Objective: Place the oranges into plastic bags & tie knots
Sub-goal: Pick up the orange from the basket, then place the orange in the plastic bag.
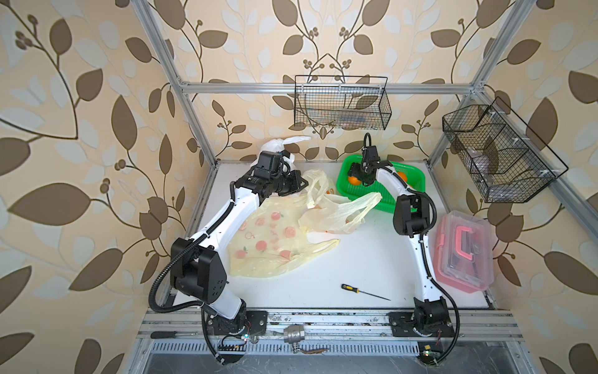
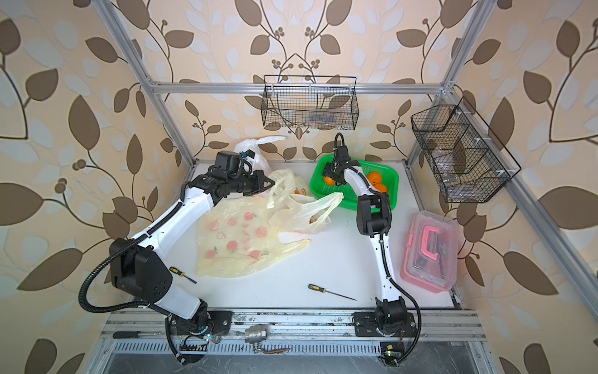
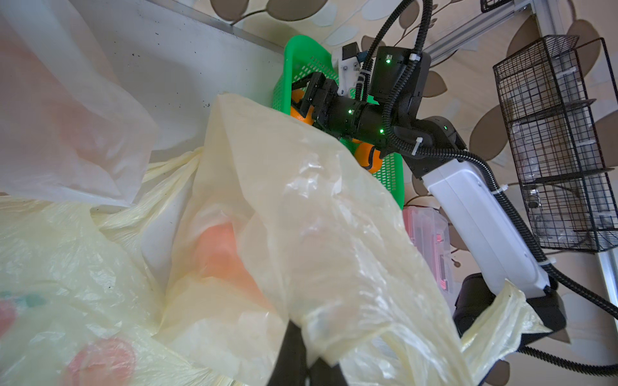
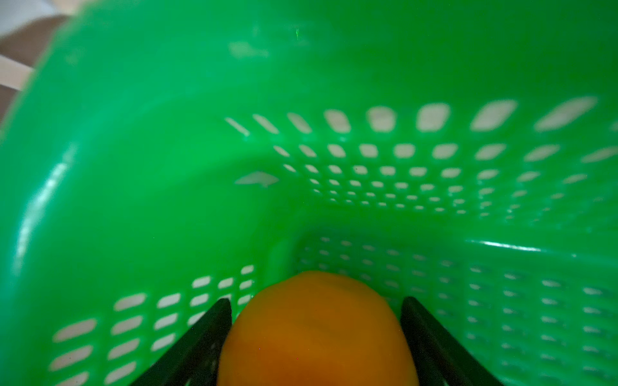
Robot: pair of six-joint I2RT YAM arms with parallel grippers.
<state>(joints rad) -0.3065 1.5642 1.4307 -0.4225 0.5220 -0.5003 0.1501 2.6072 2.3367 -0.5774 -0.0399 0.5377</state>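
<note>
My left gripper is shut on the rim of a pale yellow plastic bag, holding it up; an orange shows through its film. A second printed yellow bag lies flat under the left arm. A white bag stands at the back, its knot on top. My right gripper reaches into the green basket, its fingers closing in on both sides of an orange. Two more oranges lie in the basket.
A screwdriver lies near the table's front, another beside the left arm. A clear box with a pink handle stands at the right edge. Black wire baskets hang on the back wall and right frame.
</note>
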